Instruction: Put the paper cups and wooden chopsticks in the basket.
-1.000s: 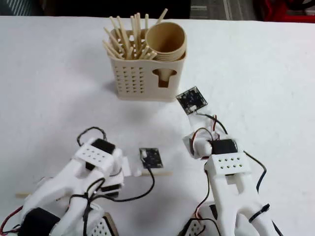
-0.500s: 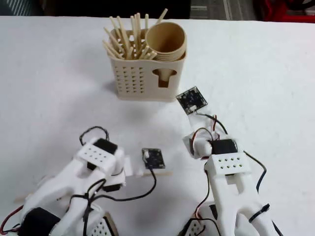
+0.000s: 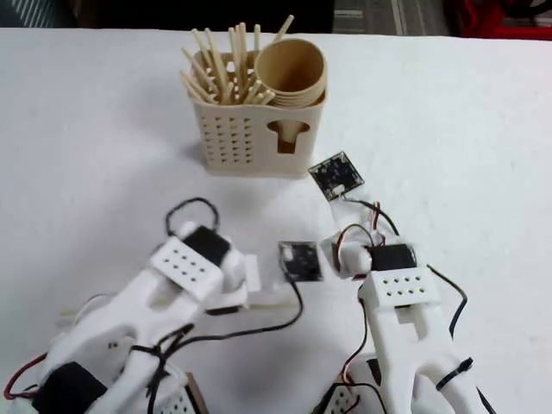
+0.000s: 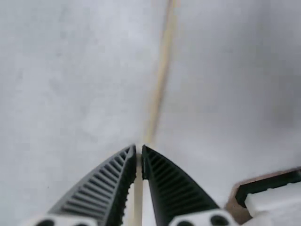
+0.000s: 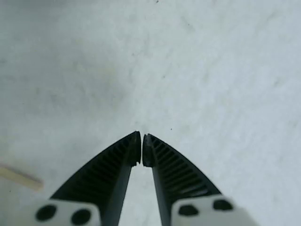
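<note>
My left gripper [image 4: 139,157] is shut on a wooden chopstick [image 4: 160,80], which runs on past the fingertips over the white table. From above, this chopstick [image 3: 274,300] sticks out sideways from under the left arm [image 3: 185,267], near the table's front. The cream basket [image 3: 259,138] stands at the back centre. It holds stacked paper cups [image 3: 291,73] and several chopsticks [image 3: 220,73] standing upright. My right gripper [image 5: 141,150] is shut on nothing, just above bare table. One chopstick end [image 5: 19,176] lies close beside it.
The right arm [image 3: 392,289] stands close beside the left arm, with its small camera board [image 3: 336,175] just in front of the basket. White table [image 3: 448,147] spreads open to both sides of the basket.
The left arm has swung right and a little toward the basket, carrying the chopstick with it. The right arm has kept still.
</note>
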You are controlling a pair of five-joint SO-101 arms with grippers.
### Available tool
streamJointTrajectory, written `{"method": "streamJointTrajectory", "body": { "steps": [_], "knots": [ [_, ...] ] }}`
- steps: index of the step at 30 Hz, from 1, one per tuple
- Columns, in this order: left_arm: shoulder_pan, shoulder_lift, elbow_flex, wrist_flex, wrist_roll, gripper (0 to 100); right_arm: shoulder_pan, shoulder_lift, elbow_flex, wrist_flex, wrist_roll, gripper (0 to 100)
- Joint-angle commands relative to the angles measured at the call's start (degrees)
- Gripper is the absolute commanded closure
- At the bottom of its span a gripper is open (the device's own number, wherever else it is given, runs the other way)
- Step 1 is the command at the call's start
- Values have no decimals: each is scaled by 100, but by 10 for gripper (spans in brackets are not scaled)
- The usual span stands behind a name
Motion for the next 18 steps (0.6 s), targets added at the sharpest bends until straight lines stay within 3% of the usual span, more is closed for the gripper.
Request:
{"method": "streamJointTrajectory", "body": {
  "steps": [1, 9, 14, 18],
  "knots": [
    [620, 4, -360, -141, 448, 977, 312, -163, -53, -92, -18, 974],
    [813, 4, -738, -413, 791, 968, 725, -189, -79, -268, -62, 974],
    [796, -31, -747, -246, 1020, 823, 831, -189, -88, -321, -290, 974],
    [778, -31, -765, -229, 1301, 808, 840, -189, -79, -382, -299, 974]
  ]
}}
